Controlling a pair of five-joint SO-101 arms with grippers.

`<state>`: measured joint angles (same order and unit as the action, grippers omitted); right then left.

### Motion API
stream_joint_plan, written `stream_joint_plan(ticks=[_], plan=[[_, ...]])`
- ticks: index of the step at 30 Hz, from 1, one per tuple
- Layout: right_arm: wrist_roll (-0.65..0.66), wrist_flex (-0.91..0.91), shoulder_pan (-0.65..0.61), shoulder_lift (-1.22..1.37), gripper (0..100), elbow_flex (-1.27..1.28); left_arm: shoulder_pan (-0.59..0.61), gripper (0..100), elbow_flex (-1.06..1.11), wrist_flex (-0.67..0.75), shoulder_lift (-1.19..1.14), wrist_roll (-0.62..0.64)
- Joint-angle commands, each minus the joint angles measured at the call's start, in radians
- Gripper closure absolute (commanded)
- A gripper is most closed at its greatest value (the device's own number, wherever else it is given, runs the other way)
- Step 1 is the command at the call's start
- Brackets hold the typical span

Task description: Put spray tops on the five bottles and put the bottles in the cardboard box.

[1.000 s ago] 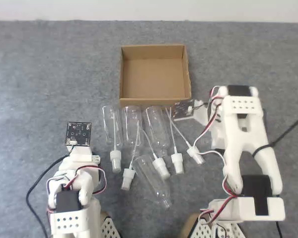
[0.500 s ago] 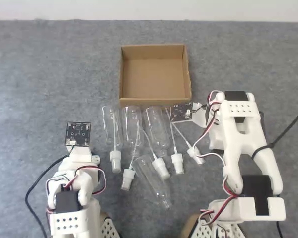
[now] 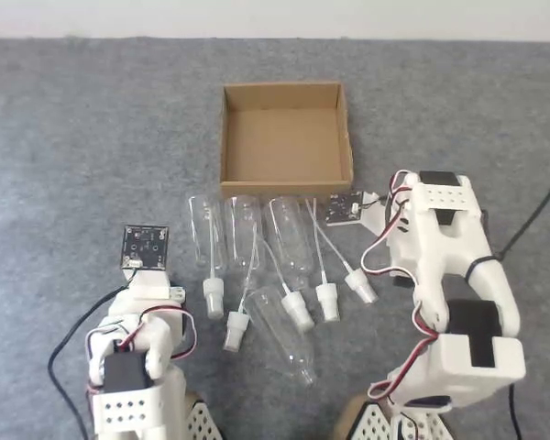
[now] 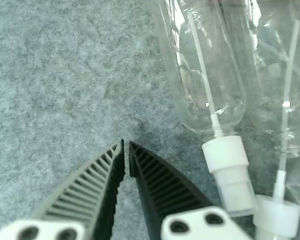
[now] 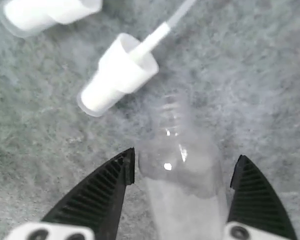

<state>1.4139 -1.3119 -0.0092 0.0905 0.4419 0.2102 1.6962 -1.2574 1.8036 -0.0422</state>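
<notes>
The cardboard box (image 3: 287, 133) stands open at the back of the table. In front of it lie three clear bottles (image 3: 243, 229) side by side, and a fourth (image 3: 289, 335) lies nearer. Several white spray tops (image 3: 327, 301) with long tubes lie among them. My right gripper (image 5: 185, 159) is open, with its fingers on either side of the neck of a fifth clear bottle (image 5: 180, 165). A spray top (image 5: 119, 72) lies just beyond that neck. My left gripper (image 4: 125, 146) is shut and empty, on the carpet beside a bottle (image 4: 210, 85) and its top (image 4: 230, 165).
Grey carpet (image 3: 82, 137) covers the table. The right arm (image 3: 445, 238) hangs over the area right of the spray tops, and the left arm (image 3: 133, 339) stays at the near left. Open floor lies to the left of the box and bottles.
The right arm has shifted slightly back and to the right, and folded lower over the rightmost bottle. The left arm, the bottles and the tops have not moved.
</notes>
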Motion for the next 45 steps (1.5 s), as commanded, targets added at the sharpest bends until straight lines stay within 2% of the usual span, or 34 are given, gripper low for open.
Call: stream_joint_plan(ticks=[1, 14, 25, 29, 32, 37, 42, 45], plan=[[0.011, 0.013, 0.035, -0.013, 71.3, -0.011, 0.002, 98, -0.012, -0.006, 0.021, -0.003], [-0.176, 0.062, 0.021, -0.016, 71.4, -0.014, 0.002, 98, -0.012, -0.006, 0.021, -0.003], [-0.405, 0.062, 0.015, -0.018, 71.4, -0.015, 0.002, 98, -0.012, -0.006, 0.021, -0.003], [-0.405, 0.056, 0.001, -0.015, 70.8, -0.014, 0.002, 98, -0.012, -0.006, 0.021, -0.003], [-0.354, 0.035, -0.027, -0.013, 69.7, -0.011, 0.002, 98, -0.012, -0.006, 0.021, -0.003], [-0.322, 0.022, -0.059, -0.013, 58.7, -0.011, 0.002, 98, -0.012, -0.006, 0.021, -0.003], [-0.308, 0.025, -0.05, -0.013, 58.7, -0.011, 0.002, 98, -0.012, -0.006, 0.021, -0.003], [-0.27, 0.018, -0.041, -0.013, 63.0, -0.009, 0.002, 98, -0.012, -0.006, 0.021, -0.003]])
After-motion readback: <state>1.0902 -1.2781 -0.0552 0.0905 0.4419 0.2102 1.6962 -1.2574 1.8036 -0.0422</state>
